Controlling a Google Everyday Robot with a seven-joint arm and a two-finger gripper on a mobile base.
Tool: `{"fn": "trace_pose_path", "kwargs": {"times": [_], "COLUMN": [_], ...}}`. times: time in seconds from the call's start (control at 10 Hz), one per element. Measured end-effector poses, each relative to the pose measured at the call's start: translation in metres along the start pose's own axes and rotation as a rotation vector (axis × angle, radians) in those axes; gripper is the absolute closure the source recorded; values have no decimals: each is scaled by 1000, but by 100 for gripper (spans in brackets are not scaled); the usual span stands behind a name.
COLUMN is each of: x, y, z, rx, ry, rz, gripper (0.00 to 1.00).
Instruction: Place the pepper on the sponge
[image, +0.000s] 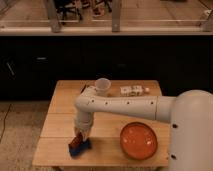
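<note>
On the wooden table (60, 105), near its front left, lies the dark blue sponge (83, 148). The small reddish-brown pepper (76, 142) is held over the sponge's left part. My gripper (80, 136) hangs at the end of the white arm, pointing straight down, shut on the pepper and holding it.
A large round orange plate (138, 140) sits at the front right of the table. A white cup (103, 86) stands at the back centre, with small white objects (132, 90) to its right. A dark counter wall runs behind the table.
</note>
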Motion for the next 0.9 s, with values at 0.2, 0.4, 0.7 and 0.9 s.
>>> {"fn": "trace_pose_path", "kwargs": {"times": [0.2, 0.4, 0.7, 0.9], "x": [-5, -10, -14, -17], "y": [-2, -3, -4, -2], "z": [1, 2, 9, 16], "rx": [1, 4, -7, -21], "ry": [0, -5, -18, -27], "rz": [-8, -18, -27, -33], "gripper": [97, 97, 97, 97]}}
